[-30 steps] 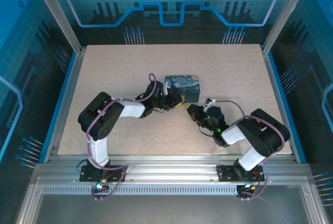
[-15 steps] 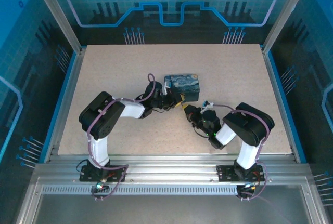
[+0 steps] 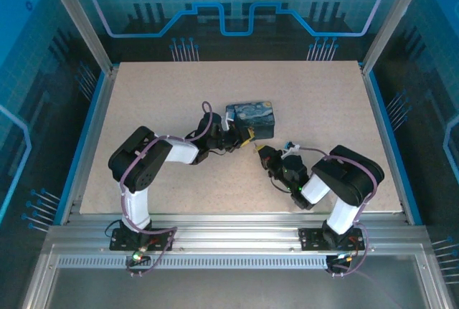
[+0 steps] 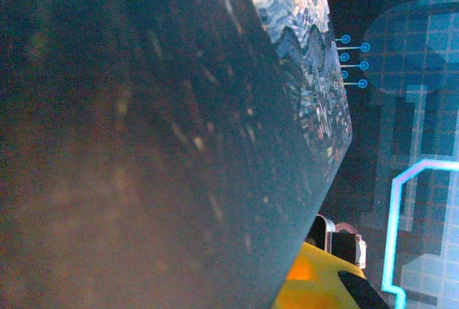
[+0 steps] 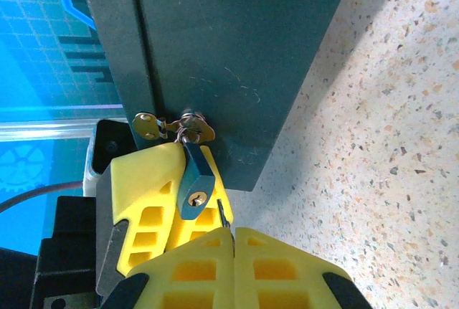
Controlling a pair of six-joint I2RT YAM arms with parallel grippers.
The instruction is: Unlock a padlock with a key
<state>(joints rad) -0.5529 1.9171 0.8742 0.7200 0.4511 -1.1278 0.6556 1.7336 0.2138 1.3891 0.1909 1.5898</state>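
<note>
**Current state.** The padlock [image 5: 193, 180] hangs from the hasp [image 5: 192, 128] on the near wall of the tin box [image 3: 252, 117], which stands around the middle of the table [image 3: 165, 101]. The left gripper [image 3: 240, 137] is at the box's near-left corner with its jaws almost together. One yellow finger [image 5: 147, 180] lies against the padlock body. You cannot tell from these views whether the lock is pinched or merely propped. The right gripper [image 3: 262, 154], just near and right of the box, is fully closed on the key [image 5: 224, 216]. The thin blade projects from the seam between its jaws.

**Hazards.**

1. Missed insertion. The blade tip stands just beside the padlock's lower corner, not on the keyhole [image 5: 196, 198]. If you advance without realigning, expect the tip to strike the lock body or the box wall.
2. Lock swing. If the padlock is only propped, contact will probably pivot it on the hasp and carry the keyhole off line.
3. Key slip. The key is tiny and held by its head alone. A sideways load may twist it in the grip or drop it onto the table.
4. Finger contact. The yellow fingers of the two grippers are very close together. A careless correction could knock the left finger away from the lock.
5. Box shift. Nothing visibly anchors the box, so a firm push may slide it towards the far side.
</note>
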